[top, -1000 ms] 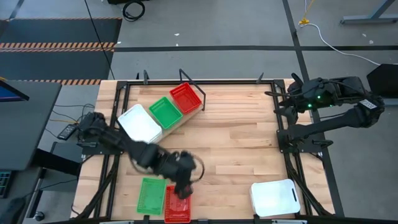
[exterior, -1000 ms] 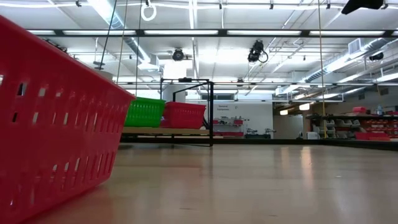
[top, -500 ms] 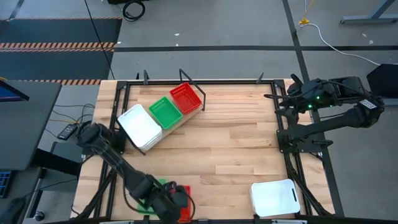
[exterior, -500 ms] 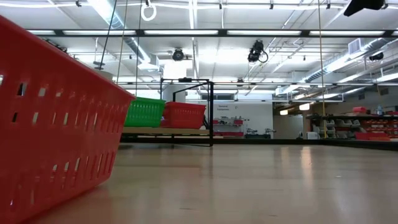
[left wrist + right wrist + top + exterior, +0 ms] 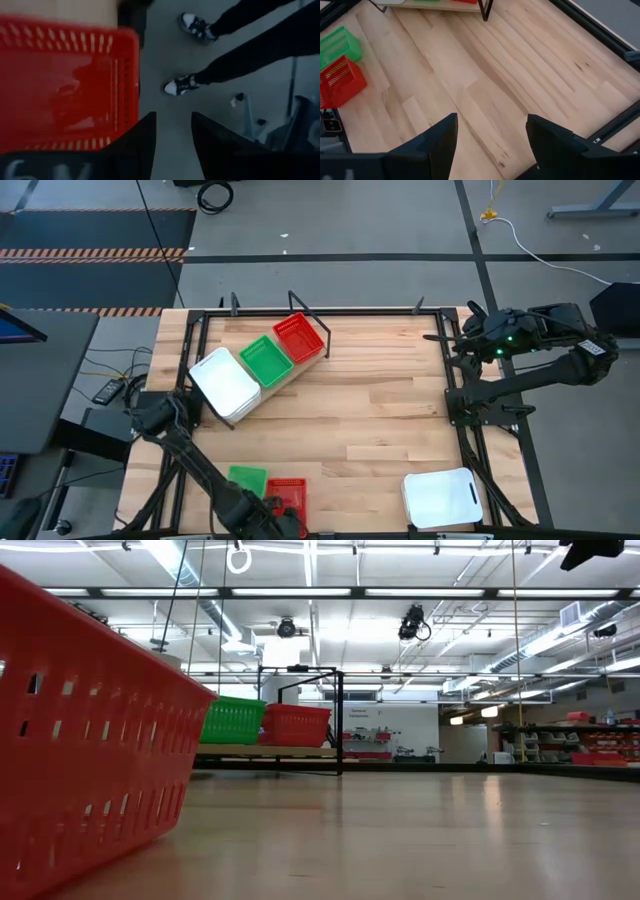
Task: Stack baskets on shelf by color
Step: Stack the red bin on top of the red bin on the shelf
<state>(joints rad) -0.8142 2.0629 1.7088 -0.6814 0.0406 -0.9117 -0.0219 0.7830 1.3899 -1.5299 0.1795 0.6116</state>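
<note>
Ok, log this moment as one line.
left pincer: open, empty, past table's near edge, beside red mesh plastic basket | right pincer: open, waiting far right | light-wood plank shelf: white, green, red baskets

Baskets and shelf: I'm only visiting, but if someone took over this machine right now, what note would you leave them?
Left gripper: jaws open, empty, at the table's near edge beside the loose red basket.
Right gripper: jaws open, empty, parked far right.
Done: shelved white basket, shelved green basket and shelved red basket sit side by side on the shelf.
Left: loose red basket, loose green basket, loose white basket.
</note>
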